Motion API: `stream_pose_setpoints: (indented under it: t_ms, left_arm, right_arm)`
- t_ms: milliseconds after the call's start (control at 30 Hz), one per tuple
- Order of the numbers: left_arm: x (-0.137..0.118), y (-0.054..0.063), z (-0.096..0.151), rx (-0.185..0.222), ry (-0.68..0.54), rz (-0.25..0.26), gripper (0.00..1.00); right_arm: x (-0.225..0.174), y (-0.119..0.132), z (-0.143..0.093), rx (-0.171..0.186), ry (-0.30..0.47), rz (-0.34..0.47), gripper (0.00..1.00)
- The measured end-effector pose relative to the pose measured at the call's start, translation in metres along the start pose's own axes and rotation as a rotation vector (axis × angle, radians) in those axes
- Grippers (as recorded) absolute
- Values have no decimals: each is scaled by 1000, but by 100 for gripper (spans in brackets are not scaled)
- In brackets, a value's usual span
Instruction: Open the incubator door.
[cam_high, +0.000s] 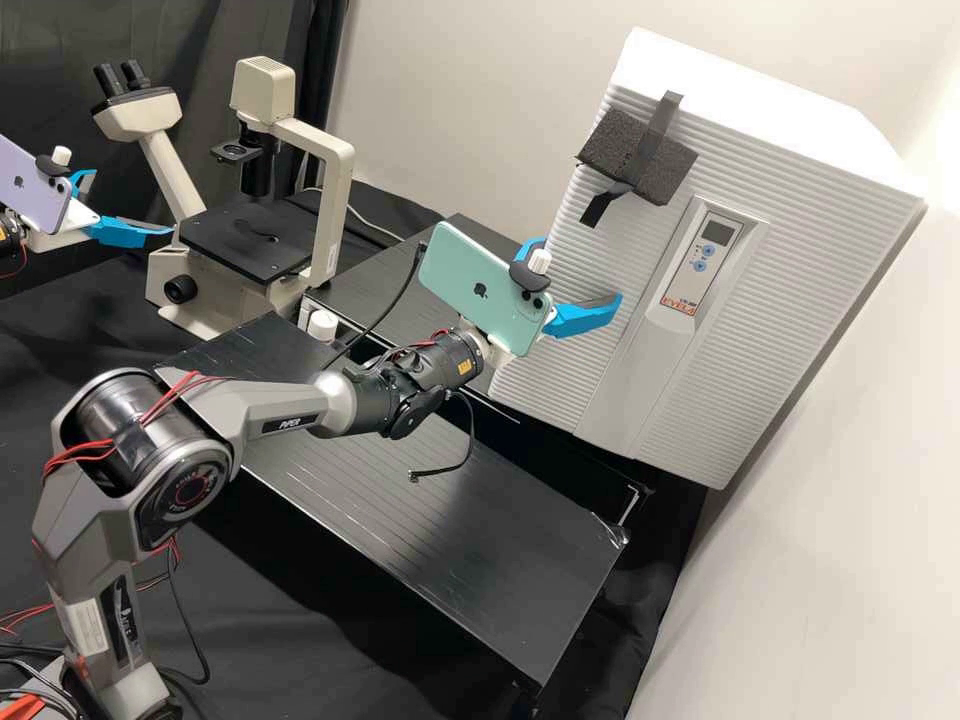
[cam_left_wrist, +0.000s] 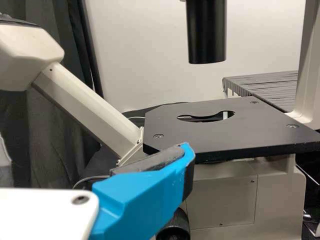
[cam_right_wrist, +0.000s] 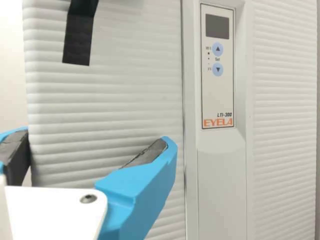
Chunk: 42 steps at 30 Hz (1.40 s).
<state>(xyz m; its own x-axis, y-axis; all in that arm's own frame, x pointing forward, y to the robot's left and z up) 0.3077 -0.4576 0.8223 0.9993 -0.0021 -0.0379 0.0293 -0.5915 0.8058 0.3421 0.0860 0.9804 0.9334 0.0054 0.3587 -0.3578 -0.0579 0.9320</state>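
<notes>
The white ribbed incubator (cam_high: 790, 290) stands at the right, its front door (cam_high: 600, 350) looking shut. A dark foam pad (cam_high: 636, 157) is taped to the upper part of that front. My right gripper (cam_high: 583, 269) is before the door's left part, fingers spread and empty. In the right wrist view, my right gripper (cam_right_wrist: 94, 137) has its parted fingers against a background of the ribbed door (cam_right_wrist: 105, 105); contact cannot be told. At the far left, my left gripper (cam_high: 132, 203) is open beside the microscope. The left wrist view has one finger of my left gripper (cam_left_wrist: 90, 150).
A pale microscope (cam_high: 322, 150) with a black stage (cam_left_wrist: 215, 132) stands at the back left. Black ribbed platforms (cam_high: 420, 520) lie in front of and beside the incubator, under the right arm. A loose black cable (cam_high: 470, 440) hangs from that arm.
</notes>
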Motion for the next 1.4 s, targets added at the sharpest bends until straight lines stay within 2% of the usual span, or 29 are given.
stream_pose_setpoints:
  t_ms: [1067, 1400]
  left_arm:
    - [0, 0, 0, 0, 0, 0, 100]
    - [0, 0, 0, 0, 0, 0, 100]
  right_arm:
    - [-6, -1, 3, -42, 10, -22, 0]
    - [-10, 5, 8, -36, 13, -26, 0]
